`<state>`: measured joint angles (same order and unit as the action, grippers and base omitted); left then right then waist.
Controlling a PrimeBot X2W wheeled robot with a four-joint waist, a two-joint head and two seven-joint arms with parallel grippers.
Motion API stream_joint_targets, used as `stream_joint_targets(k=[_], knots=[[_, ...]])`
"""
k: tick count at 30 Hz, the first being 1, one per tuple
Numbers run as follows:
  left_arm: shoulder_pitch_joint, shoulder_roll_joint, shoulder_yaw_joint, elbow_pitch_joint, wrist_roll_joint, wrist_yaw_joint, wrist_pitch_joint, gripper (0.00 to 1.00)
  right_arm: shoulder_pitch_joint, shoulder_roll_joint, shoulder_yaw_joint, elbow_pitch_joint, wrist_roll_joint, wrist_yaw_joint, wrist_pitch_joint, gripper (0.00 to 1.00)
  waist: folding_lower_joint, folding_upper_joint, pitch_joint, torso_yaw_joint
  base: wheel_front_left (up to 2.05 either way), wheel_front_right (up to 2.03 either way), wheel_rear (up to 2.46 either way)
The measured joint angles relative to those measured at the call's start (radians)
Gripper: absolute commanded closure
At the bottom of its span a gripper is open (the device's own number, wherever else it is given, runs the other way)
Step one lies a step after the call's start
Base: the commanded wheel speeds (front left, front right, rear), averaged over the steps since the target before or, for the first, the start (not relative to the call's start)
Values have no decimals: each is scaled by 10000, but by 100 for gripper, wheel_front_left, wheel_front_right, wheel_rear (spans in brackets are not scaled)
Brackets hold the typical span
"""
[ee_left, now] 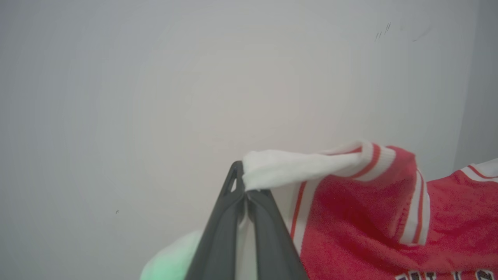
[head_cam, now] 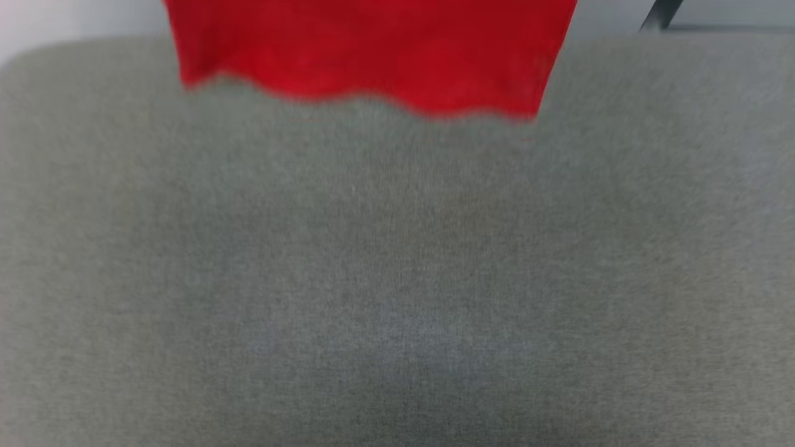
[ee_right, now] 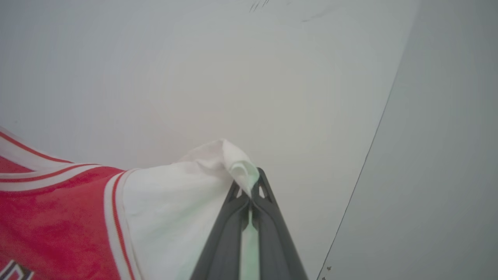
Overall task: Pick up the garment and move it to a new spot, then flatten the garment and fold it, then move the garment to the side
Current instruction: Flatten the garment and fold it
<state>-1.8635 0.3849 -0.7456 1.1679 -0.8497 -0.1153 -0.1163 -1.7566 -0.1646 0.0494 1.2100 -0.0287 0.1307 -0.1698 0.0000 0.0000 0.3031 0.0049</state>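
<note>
Head view: the garment (head_cam: 372, 56), a bright red jersey, hangs down from the top edge. Its wavy lower hem lies over the far part of a grey cloth-covered surface (head_cam: 397, 279); whether the hem touches the cloth cannot be told.

Left wrist view: black-and-white block letters (ee_left: 447, 275) run along the bottom edge of the garment (ee_left: 362, 225), cut off by the frame and unreadable. The left pincer (ee_left: 245, 189) is closed on a bunched white sleeve panel (ee_left: 288, 167), its two dark fingers pressed together and pointing toward a pale wall (ee_left: 116, 97). Red-white striped trim (ee_left: 373, 161) curls just beside the grip, and the jersey extends away to that view's right.

Right wrist view: a fragment of one dark-edged character (ee_right: 15, 270) shows at the lower left of the garment (ee_right: 58, 217), too little to read. The right pincer (ee_right: 251, 190) is clamped on the other white panel (ee_right: 171, 210), with a fold of cloth standing above its tips. The jersey spreads to that view's left, so it is held between the two pincers.
</note>
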Motion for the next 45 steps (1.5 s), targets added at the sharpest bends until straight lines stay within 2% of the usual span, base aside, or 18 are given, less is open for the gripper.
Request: stream_joint_targets(k=[3,8,15,20,25,27,33,39,45], knots=[[-900,59,40,-221,96,-38,-859,100,-657,-313,-635,-533,-813,0,-604,100,0,0,978,48,0,0,0],[-1497,-4,196,-412,151,-92,-1327,100,-1051,-487,-1639,-1406,-2146,0,-859,100,0,0,2201,193,0,0,0],[-1309,71,696,-1091,253,-130,-1452,100,-1106,-4,-2746,-2090,-3695,2,-913,100,0,0,3689,564,0,0,0],[-18,-56,989,-1072,318,-136,-1452,100,-573,383,-2844,-1919,-3937,4,-915,100,0,0,4300,1030,0,0,0],[845,-414,602,-380,127,-138,-1095,100,148,518,-2629,-1436,-3501,4,-915,100,0,0,4018,1237,0,0,0],[1128,-525,460,-213,-65,-140,-752,100,485,589,-2671,-869,-3022,4,-913,100,0,0,3779,1301,0,0,0],[2729,-903,134,173,-570,-140,207,100,1705,750,-1975,531,-2123,4,-842,100,0,0,2768,1371,0,0,0],[4196,-1198,-127,105,-963,-140,385,100,3312,761,-1135,761,-830,4,-395,100,0,0,1504,1367,0,0,0],[6087,-1289,-692,-305,-1055,-140,215,100,5232,930,322,784,732,4,10,100,0,0,302,1426,0,0,0]])
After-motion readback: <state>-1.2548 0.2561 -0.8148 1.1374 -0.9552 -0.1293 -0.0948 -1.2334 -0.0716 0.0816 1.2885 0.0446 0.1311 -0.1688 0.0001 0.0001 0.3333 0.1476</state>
